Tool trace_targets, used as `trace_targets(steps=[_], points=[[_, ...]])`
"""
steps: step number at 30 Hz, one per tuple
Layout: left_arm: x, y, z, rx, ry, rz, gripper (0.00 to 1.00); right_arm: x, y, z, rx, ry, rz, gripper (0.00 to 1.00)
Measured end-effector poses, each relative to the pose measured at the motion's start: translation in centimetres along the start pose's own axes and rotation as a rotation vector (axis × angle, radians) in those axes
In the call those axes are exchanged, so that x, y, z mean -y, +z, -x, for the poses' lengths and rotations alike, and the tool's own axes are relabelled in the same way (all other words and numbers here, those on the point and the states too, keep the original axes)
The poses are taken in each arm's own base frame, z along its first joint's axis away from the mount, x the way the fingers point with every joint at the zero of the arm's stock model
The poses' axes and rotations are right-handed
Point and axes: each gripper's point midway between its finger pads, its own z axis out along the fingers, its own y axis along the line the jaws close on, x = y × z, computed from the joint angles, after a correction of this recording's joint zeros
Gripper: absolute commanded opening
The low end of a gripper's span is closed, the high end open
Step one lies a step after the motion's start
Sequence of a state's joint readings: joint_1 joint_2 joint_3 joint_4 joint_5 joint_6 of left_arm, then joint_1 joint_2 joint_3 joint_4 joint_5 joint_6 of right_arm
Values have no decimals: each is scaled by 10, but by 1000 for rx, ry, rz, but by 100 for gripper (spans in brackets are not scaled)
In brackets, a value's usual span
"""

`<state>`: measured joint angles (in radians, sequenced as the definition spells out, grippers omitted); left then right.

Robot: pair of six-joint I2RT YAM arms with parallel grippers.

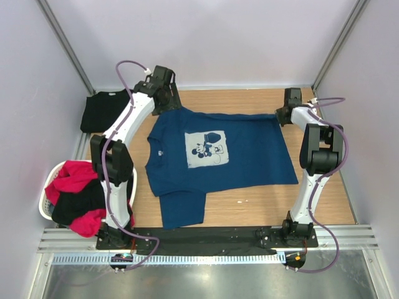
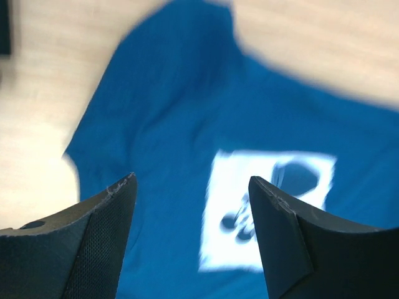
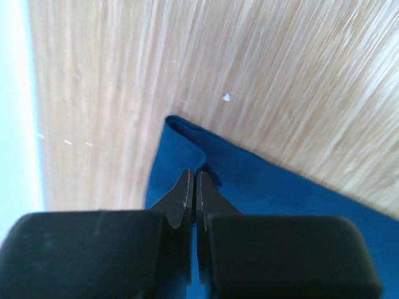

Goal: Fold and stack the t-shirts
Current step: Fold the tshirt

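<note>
Wooden desk (image 1: 249, 212) — the navy tee (image 1: 249, 156) lies flat mid-desk, print up. The right claw (image 3: 192, 187) is pinched shut on its far right corner; the left claw (image 2: 191, 180) hangs wide open, empty, over the far left shoulder. The first fold looks set up — the left must grip next.

Place: robotics lab test cell.
Enclosure: plain pale wall panels (image 1: 206, 37) on three sides, metal frame posts (image 1: 67, 42) at the corners.
Worktop: bare wooden worktop (image 1: 249, 208), with a black mounting plate (image 1: 206, 237) and slotted aluminium rail (image 1: 187, 257) at its near edge.
Rig: two cabled arms, left arm (image 1: 128, 121) and right arm (image 1: 307, 193), bolted there.
Props: white basket (image 1: 45, 202) of t-shirts (image 1: 78, 180).
</note>
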<state>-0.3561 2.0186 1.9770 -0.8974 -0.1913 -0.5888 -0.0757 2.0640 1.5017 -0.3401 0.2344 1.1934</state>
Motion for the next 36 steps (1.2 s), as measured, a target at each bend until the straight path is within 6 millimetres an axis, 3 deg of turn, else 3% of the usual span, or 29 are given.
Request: trace_targets(steps=[3,6,10,15,20,24,27,30,31,33,36], points=[[12,18,25,77,-51,-33,78,7,-2,-1,-9,-101,-18,1],[20,44,37,120,-98,-40,81,4,-7,3,-11,-228,-13,1],[24,87,36,135,-167,-18,84,-9,-13,12,4,-385,29,1],[25,135,37,176,-220,22,86,1,-11,7,-9,-511,25,1],[24,151,57,270,-219,46,87,22,-6,-3,-45,-576,-5,1],[32,159,78,343,-197,29,84,28,-5,-6,-59,-592,-11,1],[37,170,77,337,-175,7,79,28,-5,-6,-61,-598,-10,1],[37,182,62,303,-139,13,65,28,-5,-7,-61,-601,-10,1],[36,185,57,290,-126,19,56,28,-5,-7,-61,-601,-9,1],[34,189,48,268,-99,33,48,28,-5,-7,-63,-601,-9,1],[32,191,41,251,-67,42,22,28,-5,-7,-63,-601,-9,1]])
